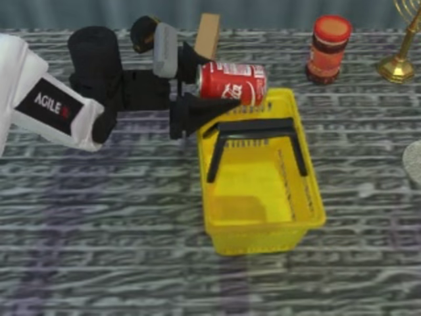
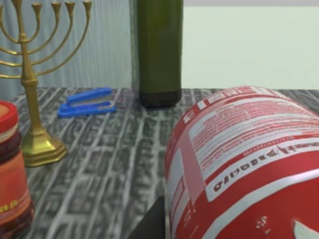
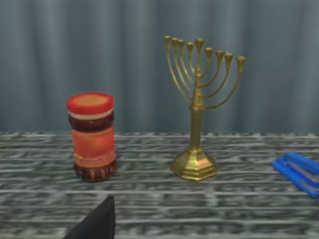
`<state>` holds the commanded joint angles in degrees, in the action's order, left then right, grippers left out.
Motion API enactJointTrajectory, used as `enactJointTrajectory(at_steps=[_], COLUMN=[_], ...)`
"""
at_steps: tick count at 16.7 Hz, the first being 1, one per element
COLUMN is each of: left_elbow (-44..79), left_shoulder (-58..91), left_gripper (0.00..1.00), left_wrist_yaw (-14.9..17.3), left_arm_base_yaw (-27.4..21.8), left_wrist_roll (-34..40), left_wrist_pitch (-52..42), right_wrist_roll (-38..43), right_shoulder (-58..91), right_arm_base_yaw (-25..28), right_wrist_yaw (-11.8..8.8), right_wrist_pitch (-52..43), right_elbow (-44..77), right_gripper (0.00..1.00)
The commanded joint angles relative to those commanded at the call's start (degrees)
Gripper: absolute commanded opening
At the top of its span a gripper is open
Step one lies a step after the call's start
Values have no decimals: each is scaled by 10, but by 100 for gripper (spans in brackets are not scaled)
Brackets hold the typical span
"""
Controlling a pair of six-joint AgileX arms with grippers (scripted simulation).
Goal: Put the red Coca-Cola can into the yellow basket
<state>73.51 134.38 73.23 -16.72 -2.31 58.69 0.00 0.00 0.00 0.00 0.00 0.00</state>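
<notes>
Left arm is reaching in from the left side of the table, its left gripper [image 1: 212, 84] holding the red Coca-Cola can [image 1: 232, 83] on its side, 2 dark fingers [image 1: 200, 110] pinching across the can body. The can is hanging in the air over the far rim of the yellow basket [image 1: 314, 210], partly above the basket's inside and partly above the table beyond the rim. The black handles [image 1: 255, 131] are standing across the opening just in front of the can. In the left wrist view the can [image 2: 244, 164] is filling the near field, with a brass candelabra [image 2: 31, 74], a blue stapler [image 2: 87, 102] and a dark green bottle [image 2: 159, 50] on the table beyond. Judgement: the carry is nearly done and the release is what is left. Doing it well probably means bringing the can further in over the yellow floor, between rim and handles, so it is not clipping either and rolling out; lowering a little before letting go would soften the drop. The orange-red jar [image 1: 327, 47] is standing well apart, no obstacle. Right arm is not showing in the top view; its camera is looking at the jar and candelabra, 1 dark fingertip [image 3: 97, 221] at the frame edge, and I cannot tell how its fingers are set.
</notes>
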Motion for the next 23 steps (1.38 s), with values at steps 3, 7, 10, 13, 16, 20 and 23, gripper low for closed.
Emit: enactJointTrajectory(at_steps=[3,7,10,13,16,20,23], left_elbow=[0,0,0,0,-1,-28,-75], left_shoulder=[0,0,0,0,-8,-91,-216], left_gripper=[83,100,100,100,100,100,100], left_wrist_yaw=[0,0,0,0,-4,-55,-126], left_arm_base_yaw=[0,0,0,0,-1,17,42], left_wrist_roll=[0,0,0,0,1,21,44], left_wrist_pitch=[0,0,0,0,-4,-37,-86], right_wrist_roll=[0,0,0,0,-4,-51,-112], right_shoulder=[0,0,0,0,6,87,207], right_arm_base_yaw=[0,0,0,0,3,34,72], right_wrist_yaw=[0,0,0,0,0,-3,-3], right_wrist_pitch=[0,0,0,0,-5,-72,-160], right_elbow=[0,0,0,0,6,86,205], right_gripper=[100,100,100,100,100,100,100])
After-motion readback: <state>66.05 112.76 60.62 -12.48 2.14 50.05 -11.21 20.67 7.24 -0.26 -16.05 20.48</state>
